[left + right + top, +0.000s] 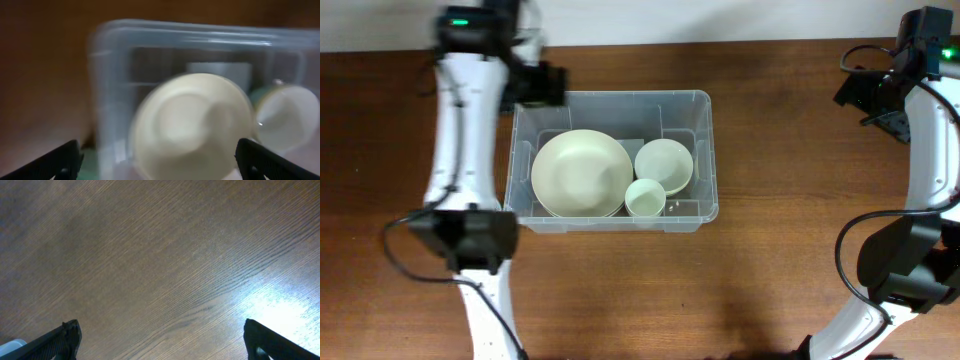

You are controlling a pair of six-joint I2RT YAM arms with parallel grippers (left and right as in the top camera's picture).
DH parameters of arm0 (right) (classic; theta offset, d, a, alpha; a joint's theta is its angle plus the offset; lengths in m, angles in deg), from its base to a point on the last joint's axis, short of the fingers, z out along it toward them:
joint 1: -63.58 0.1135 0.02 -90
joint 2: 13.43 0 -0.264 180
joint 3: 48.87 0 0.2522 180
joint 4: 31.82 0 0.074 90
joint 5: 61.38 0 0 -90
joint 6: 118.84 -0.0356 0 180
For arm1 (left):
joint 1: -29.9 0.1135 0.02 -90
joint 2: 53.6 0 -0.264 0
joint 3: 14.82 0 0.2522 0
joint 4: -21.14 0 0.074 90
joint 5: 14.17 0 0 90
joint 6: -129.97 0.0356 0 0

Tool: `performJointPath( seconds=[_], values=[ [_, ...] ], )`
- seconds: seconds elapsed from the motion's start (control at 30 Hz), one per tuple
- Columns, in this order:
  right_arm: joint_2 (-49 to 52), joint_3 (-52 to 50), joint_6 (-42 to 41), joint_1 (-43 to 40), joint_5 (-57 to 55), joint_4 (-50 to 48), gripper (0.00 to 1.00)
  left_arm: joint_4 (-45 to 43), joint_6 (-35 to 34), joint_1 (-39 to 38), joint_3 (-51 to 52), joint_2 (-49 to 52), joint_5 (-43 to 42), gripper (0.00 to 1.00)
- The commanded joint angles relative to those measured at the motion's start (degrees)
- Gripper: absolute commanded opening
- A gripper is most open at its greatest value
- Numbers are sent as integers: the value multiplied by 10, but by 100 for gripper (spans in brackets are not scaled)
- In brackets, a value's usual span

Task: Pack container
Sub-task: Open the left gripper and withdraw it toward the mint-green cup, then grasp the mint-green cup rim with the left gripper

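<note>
The clear plastic container [611, 102] sits at the table's middle. Inside it are a large cream bowl [581, 173], a smaller white bowl [664, 163] and a small white cup [645, 197]. My left gripper [542, 84] hovers at the container's far left corner, open and empty. The left wrist view is blurred and shows the container [107, 75], the large bowl [190, 125] and the smaller bowl [285, 120] between my spread fingers [160, 167]. My right gripper [873, 100] is open and empty over bare table at the far right; the right wrist view shows its fingers [162, 342] wide apart.
The brown wooden table [790, 230] surrounds the container on all sides. A pale wall strip [720, 20] runs along the back edge. The arms' bases and cables stand at the front left [465, 240] and front right [910, 260].
</note>
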Motion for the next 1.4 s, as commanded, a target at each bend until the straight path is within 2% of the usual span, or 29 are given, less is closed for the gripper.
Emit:
performJointPath(
  seconds=[0.0,0.2,0.37,0.47,0.67,1.03,1.37],
  values=[
    [0,-2,-1,-1,-1,-2,99,7,-34,57,3,-40,4,100],
    [0,-2,-1,-1,-1,-2,99,7,-35,120,57,-80,4,100],
    [0,-2,-1,-1,-1,-2,99,7,-47,135,218,-162,6,100],
    [0,-2,-1,-1,-1,-2,99,-4,-101,135,319,-209,29,100],
    [0,-2,-1,-1,-1,-2,99,-85,-194,146,485,-281,88,100],
    [0,-2,-1,-1,-1,-2,99,-187,-206,228,643,-291,61,100],
    [0,-2,-1,-1,-1,-2,99,-285,-206,240,738,-291,55,100]
  ],
)
